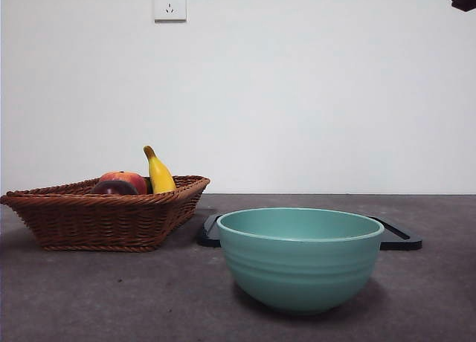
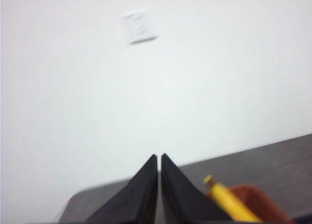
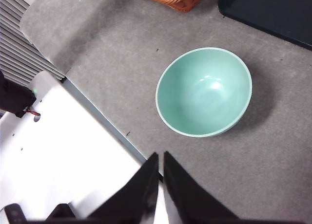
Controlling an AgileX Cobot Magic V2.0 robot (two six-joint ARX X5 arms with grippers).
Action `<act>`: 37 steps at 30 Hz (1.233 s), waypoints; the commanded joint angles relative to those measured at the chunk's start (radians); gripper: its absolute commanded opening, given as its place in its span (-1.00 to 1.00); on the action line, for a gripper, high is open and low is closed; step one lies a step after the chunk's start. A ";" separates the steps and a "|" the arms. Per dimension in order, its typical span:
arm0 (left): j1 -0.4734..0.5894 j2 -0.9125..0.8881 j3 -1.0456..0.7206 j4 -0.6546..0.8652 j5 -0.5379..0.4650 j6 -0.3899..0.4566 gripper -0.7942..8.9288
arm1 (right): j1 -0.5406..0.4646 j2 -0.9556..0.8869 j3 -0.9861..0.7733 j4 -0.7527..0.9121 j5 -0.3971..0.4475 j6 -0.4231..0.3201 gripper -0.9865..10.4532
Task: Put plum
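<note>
Wicker basket (image 1: 104, 219): one, brown, woven.
Plum (image 1: 114, 188): one, dark maroon, in the basket.
Red-orange fruit (image 1: 128, 180): one, in the basket.
Banana (image 1: 159, 174): one, yellow, in the basket.
Fruit in total: three pieces visible.
Bowl (image 1: 300, 258): one, teal-green.
Black tray (image 1: 401, 238): one, flat, behind the bowl.
Wall socket (image 1: 169, 3): one, white.
Surface (image 1: 111, 297): one, grey.
End effectors: two, the left end effector (image 2: 159, 158) and the right end effector (image 3: 161, 156), each with two black jaws, four jaws altogether.
</note>
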 commanded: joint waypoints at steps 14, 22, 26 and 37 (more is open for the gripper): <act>0.027 -0.307 -0.445 0.026 -0.063 -0.026 -0.82 | 0.010 0.006 0.014 0.011 0.003 0.000 -0.82; 0.027 -0.328 -0.523 0.014 -0.063 -0.063 -0.82 | 0.010 0.006 0.014 0.010 0.003 0.000 -0.82; 0.027 -0.328 -0.523 -0.066 -0.063 -0.066 -0.82 | 0.010 0.006 0.014 0.011 0.003 0.000 -0.82; 0.027 -0.328 -0.522 -0.182 -0.063 -0.088 -0.82 | 0.010 0.006 0.014 0.011 0.003 0.000 -0.82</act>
